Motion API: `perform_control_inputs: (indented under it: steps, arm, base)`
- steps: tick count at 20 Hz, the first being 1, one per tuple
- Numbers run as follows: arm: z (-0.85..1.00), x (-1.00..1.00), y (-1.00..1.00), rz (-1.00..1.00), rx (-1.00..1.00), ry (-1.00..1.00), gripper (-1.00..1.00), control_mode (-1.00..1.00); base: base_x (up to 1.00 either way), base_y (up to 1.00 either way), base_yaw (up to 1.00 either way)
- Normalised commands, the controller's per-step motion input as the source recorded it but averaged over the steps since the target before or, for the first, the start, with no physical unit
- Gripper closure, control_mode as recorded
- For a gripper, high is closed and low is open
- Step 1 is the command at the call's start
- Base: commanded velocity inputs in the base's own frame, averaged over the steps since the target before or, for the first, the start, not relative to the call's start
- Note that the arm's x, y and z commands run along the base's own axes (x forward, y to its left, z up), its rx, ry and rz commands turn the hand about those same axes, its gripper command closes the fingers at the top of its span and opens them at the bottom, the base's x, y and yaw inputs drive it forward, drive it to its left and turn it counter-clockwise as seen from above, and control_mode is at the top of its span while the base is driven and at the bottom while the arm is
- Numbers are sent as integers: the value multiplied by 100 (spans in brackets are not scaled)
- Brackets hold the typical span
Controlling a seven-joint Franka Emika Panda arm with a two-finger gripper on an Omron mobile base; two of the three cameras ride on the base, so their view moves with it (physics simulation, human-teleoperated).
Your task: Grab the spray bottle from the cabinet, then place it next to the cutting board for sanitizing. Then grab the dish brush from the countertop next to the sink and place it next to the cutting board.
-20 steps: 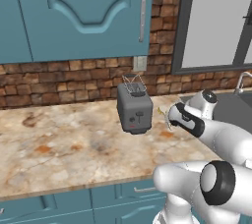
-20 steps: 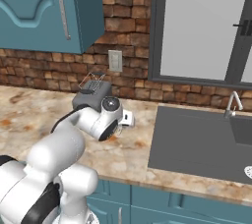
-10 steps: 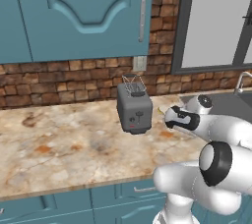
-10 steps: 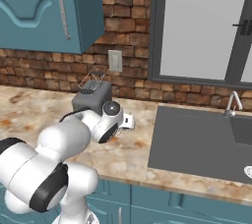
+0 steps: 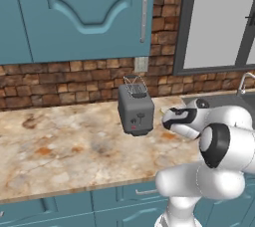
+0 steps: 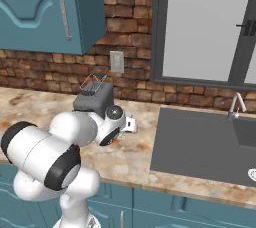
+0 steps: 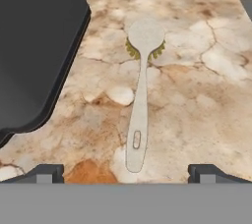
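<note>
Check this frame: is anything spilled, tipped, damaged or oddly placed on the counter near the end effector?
Nothing stands out. The pale long-handled dish brush lies flat, bristles down, on the beige marbled stone countertop, beside the upright dark grey toaster. The open end effector points at the brush's handle end. No spills show.

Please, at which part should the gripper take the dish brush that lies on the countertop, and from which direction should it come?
Probably at the middle of the handle of the dish brush, coming straight down from above. The brush lies flat on the countertop with its round bristle head away from the gripper. The handle is long and narrow and lies beyond the open fingers, which could close across its width. The toaster stands clear to one side.
</note>
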Motion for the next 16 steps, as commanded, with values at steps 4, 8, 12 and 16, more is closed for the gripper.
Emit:
perform_control_inputs:
  steps: [4,8,12,16]
  arm:
    - [-18,17,0,0,0,0,-100,-100]
    - [-16,16,0,0,0,0,-100,-100]
    - [-15,16,0,0,0,0,-100,-100]
    - [-16,16,-2,0,0,0,-100,-100]
  base:
    - [0,0,0]
    - [0,0,0]
    - [0,0,0]
    - [0,0,0]
